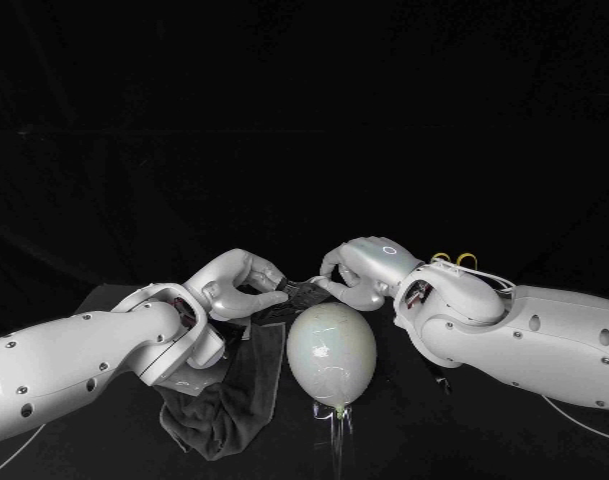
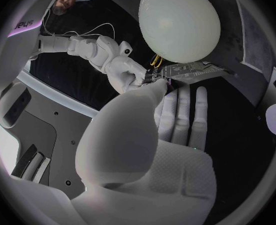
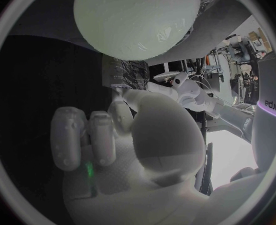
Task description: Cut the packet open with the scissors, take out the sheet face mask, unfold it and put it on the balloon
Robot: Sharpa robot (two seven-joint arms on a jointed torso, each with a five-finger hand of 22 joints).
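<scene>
Over black table point(image 1: 434, 440), left hand point(image 1: 232, 285) and right hand point(image 1: 359, 268) both pinch the packet point(image 2: 191, 70) between them; pull evenly, above balloon point(image 1: 332, 350)

The balloon point(image 1: 332, 347) lies at the middle of the table point(image 1: 102, 150), close to the robot. Just behind it is the packet point(image 1: 301, 291), held by the left hand point(image 1: 239, 285) from the left and the right hand point(image 1: 355, 275) from the right. A cloth point(image 1: 225, 405) lies just left of the balloon, under the left arm point(image 1: 74, 360).
</scene>
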